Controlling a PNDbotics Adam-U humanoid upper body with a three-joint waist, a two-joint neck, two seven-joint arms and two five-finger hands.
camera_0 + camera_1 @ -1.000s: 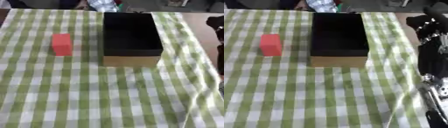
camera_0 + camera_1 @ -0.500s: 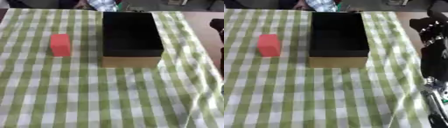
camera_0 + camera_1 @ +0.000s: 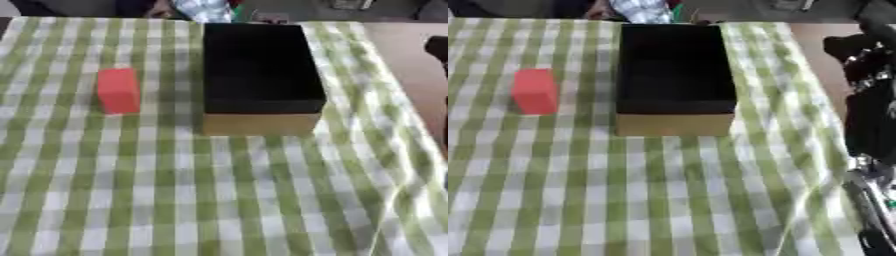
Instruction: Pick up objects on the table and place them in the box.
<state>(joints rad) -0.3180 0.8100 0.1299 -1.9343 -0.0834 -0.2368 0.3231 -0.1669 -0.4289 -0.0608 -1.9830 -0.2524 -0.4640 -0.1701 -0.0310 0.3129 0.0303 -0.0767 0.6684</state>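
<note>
On table: green-checked cloth (image 3: 219,190); bare wood far right
Centre: box (image 3: 259,75); block (image 3: 118,91) left, apart
Right hand (image 3: 859,55): fingers unclear

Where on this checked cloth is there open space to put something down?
The whole near half of the cloth, in front of the box and red block, is bare. So is the strip between block and box. The right edge is crowded: the robot's arm stands there.
</note>
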